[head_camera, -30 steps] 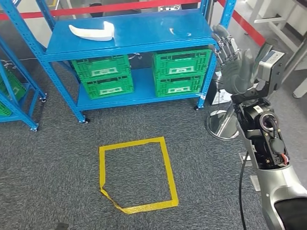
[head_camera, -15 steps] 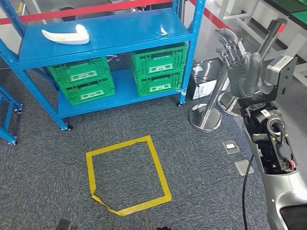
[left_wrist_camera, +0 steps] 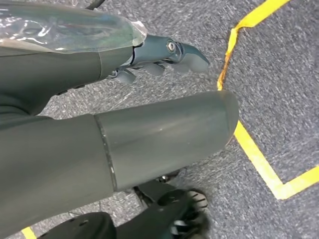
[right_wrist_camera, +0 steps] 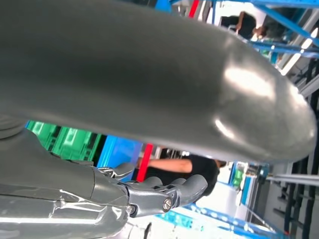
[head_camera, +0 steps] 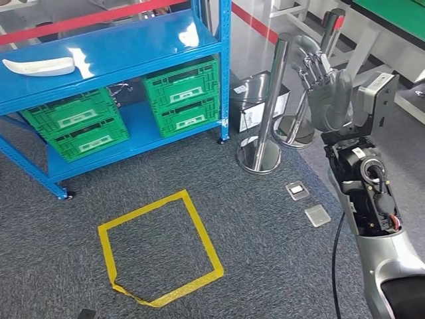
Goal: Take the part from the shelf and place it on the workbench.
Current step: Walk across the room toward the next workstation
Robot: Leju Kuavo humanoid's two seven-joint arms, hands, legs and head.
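Part (head_camera: pixel 39 65): white, curved, lying flat on my view's blue shelf (head_camera: pixel 125 50), top level, far from both sets of fingers. Right hand (head_camera: pixel 321 83): raised, fingers (head_camera: pixel 307 61) spread wide, holding nothing; 2 metal posts (head_camera: pixel 270 100) stand just beyond them. Left hand (left_wrist_camera: pixel 112 99): hanging over grey carpet, fingers (left_wrist_camera: pixel 177 52) apart and empty, yellow tape square (head_camera: pixel 160 249) beneath their tips. Crates (head_camera: pixel 181 96): green, stacked in 2 piles on the shelf's lower level, under the part.
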